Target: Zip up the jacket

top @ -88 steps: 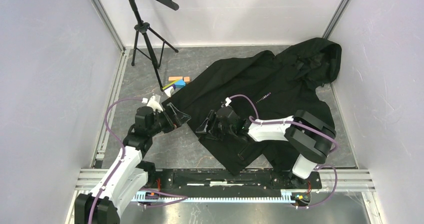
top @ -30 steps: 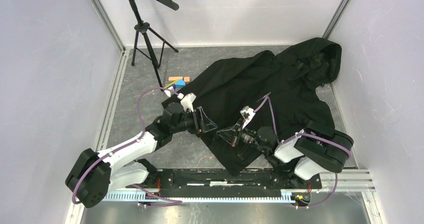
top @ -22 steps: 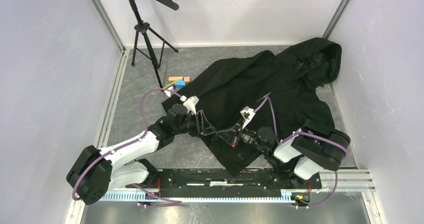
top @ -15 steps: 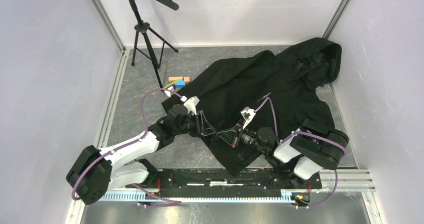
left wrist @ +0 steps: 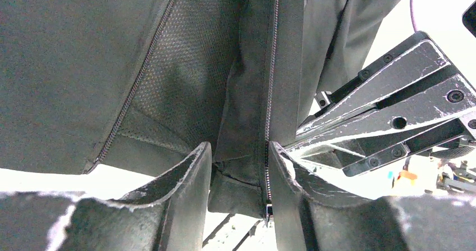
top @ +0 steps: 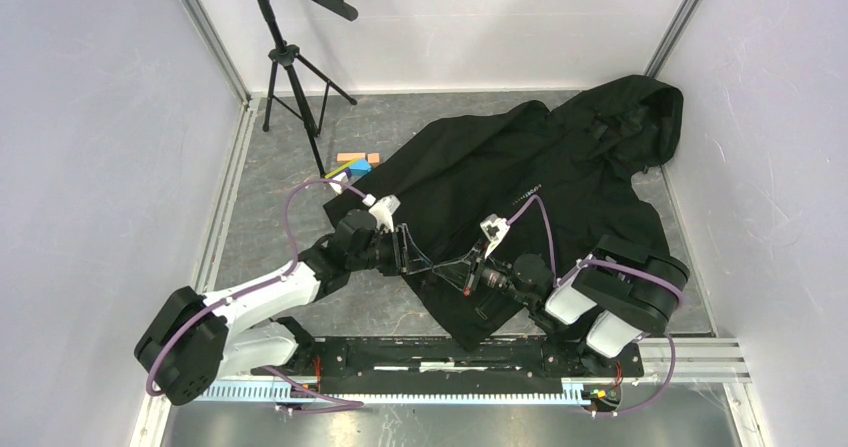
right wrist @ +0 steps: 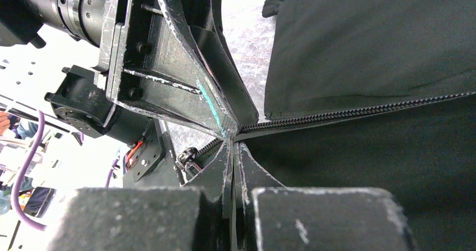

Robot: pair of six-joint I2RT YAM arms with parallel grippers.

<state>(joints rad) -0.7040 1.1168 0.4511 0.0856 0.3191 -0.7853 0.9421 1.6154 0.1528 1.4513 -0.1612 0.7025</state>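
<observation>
Hidden: in the top view the two grippers meet over the hem, covering the zip ends; I cannot make out a slider, and part of the lower jacket lies under the right arm.
Jacket (top: 540,182): spread slantwise on the table (top: 290,177), hood at the far right corner, hem toward the arms.
Left gripper (top: 412,254): fingers parted, astride the hem flap without pinching it.
Right gripper (top: 455,267): clamped tight on the jacket edge where the zip (right wrist: 359,113) runs in.
Materials: matte black cloth; fine dark zip teeth; dotted mesh (left wrist: 185,77) lining inside; scuffed black fingers (left wrist: 191,195); speckled grey table.
Edges: front lies open, its two zip rows apart.
Room: hood touches the wall; blocks (top: 357,160) and stand (top: 290,67) near the jacket's far-left edge.
</observation>
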